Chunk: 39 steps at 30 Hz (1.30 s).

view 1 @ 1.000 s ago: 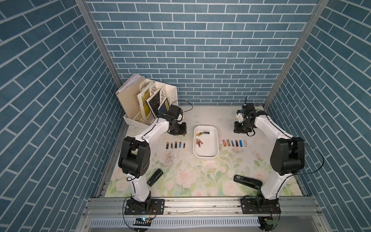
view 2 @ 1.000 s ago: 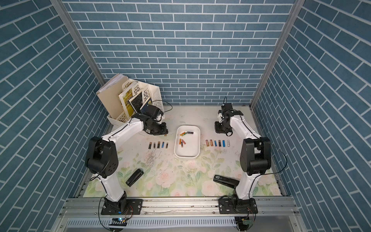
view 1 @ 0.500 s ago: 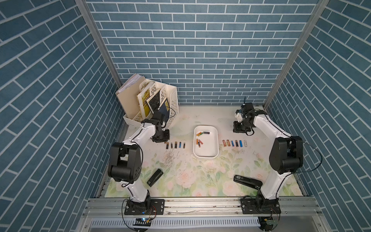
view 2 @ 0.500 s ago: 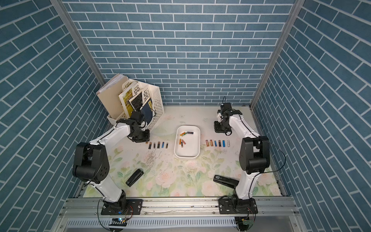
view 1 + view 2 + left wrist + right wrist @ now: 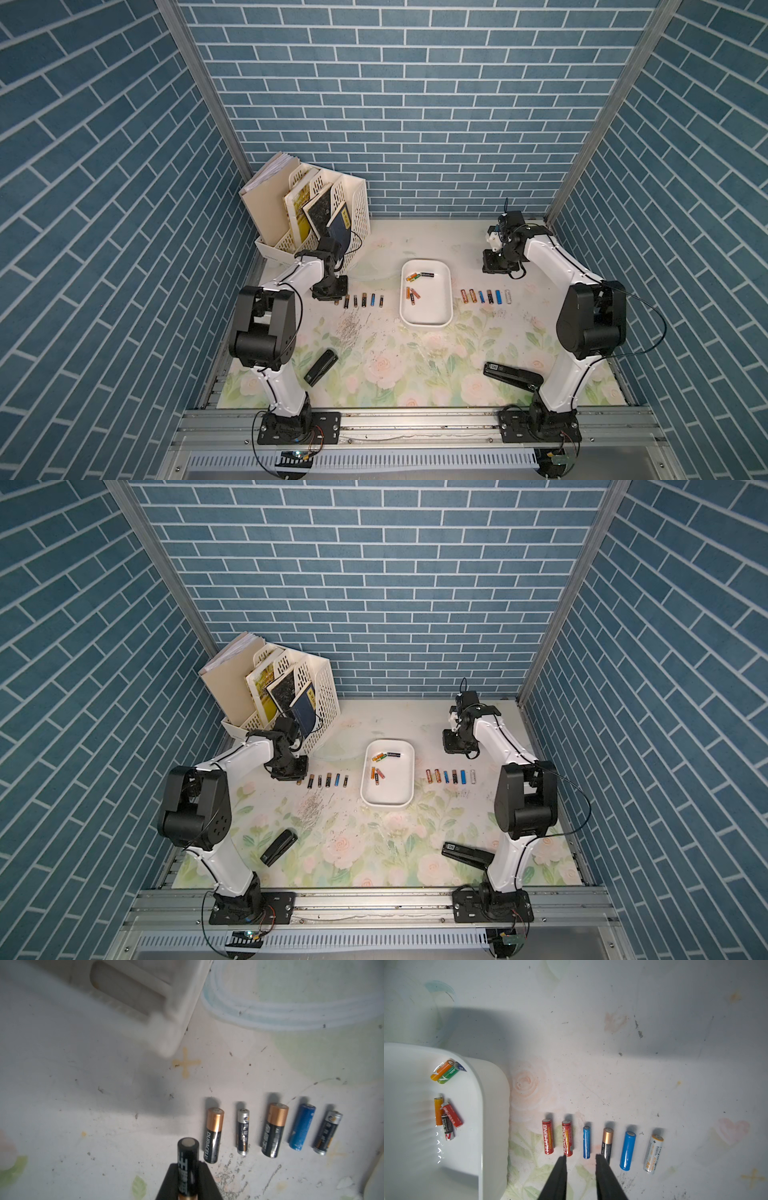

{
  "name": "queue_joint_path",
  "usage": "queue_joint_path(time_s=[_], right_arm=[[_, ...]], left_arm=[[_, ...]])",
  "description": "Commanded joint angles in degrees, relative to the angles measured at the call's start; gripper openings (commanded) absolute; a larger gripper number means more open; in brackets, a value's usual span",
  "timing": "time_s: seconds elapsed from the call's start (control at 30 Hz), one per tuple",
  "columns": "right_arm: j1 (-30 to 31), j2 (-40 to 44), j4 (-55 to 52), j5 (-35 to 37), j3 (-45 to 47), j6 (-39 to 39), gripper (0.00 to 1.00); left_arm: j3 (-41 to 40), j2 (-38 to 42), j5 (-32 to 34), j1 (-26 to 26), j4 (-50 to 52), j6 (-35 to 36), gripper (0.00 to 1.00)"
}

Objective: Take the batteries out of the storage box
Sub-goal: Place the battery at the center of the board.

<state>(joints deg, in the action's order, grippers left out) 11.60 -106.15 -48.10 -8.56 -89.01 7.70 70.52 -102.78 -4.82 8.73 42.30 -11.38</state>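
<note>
The white storage box (image 5: 445,318) lies mid-table with several batteries (image 5: 419,276) in its far half, also seen in the right wrist view as batteries (image 5: 446,1118) behind the box wall (image 5: 492,1105). My left gripper (image 5: 188,1167) is shut on a black battery with a copper end (image 5: 187,1159), low over the mat at the left end of a row of batteries (image 5: 274,1130). In a top view the left gripper (image 5: 330,291) stands beside that row (image 5: 363,300). My right gripper (image 5: 580,1160) is open and empty, above the right row of batteries (image 5: 606,1142).
A cream perforated file rack (image 5: 316,216) with books stands at the back left, its corner (image 5: 176,1022) close to my left gripper. A pale round ring (image 5: 291,1016) is printed on the mat. Two black staplers (image 5: 320,366) (image 5: 513,374) and scattered scuff marks lie nearer the front.
My left arm has swung left, away from the box, and come forward and down to the left end of the left row. The right arm has barely moved.
</note>
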Motion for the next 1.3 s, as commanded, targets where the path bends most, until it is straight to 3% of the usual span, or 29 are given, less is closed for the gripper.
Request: queue_joint_path(time_s=[0.0,0.73,1.27], right_arm=[[0.37,-1.07,-1.86,0.93,-1.70,1.50,0.28],[0.80,-1.98,-3.08,1.53,-3.28,1.52,0.28],[1.02,-2.31,-3.04,1.45,-3.34,1.61,0.28]], left_arm=[[-0.65,-1.26,1.13,-0.56,-0.68,1.00,0.14],[-0.73,-6.07,0.78,-0.62,-2.58,1.71,0.14],[-2.90,-2.56,1.70,-0.64,-4.70,0.40,0.14]])
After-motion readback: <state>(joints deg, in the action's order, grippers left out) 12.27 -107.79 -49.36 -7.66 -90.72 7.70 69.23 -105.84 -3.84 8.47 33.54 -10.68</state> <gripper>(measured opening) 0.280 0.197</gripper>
